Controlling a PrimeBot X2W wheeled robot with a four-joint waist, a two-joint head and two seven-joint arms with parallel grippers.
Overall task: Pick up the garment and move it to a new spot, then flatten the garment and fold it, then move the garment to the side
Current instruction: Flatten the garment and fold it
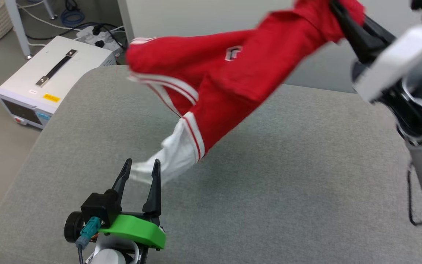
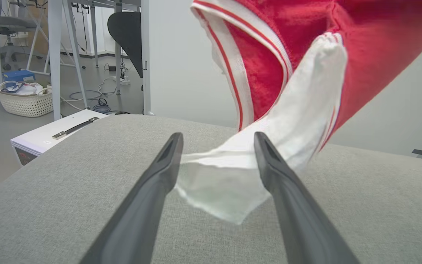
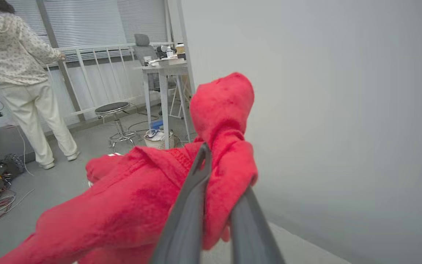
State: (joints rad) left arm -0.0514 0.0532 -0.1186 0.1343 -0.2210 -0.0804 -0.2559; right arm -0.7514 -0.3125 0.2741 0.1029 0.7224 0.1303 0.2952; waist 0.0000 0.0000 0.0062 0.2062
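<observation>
The right claw (image 1: 337,7) is pinched shut on a bunch of the red garment (image 1: 240,73), holding it in the air above the far right corner of the grey padded worktop (image 1: 288,176). The jersey hangs slantwise toward the near left corner, where its white sleeve (image 1: 176,154) trails between the spread fingers of the left claw (image 1: 142,163), which grips nothing.

Lab: power supply (image 1: 46,79), floor cables (image 1: 75,16), stool (image 3: 113,108)

head: high, looking down | wrists: close, along fingers (image 2: 148,198) | shared: garment (image 1: 240,84)
</observation>
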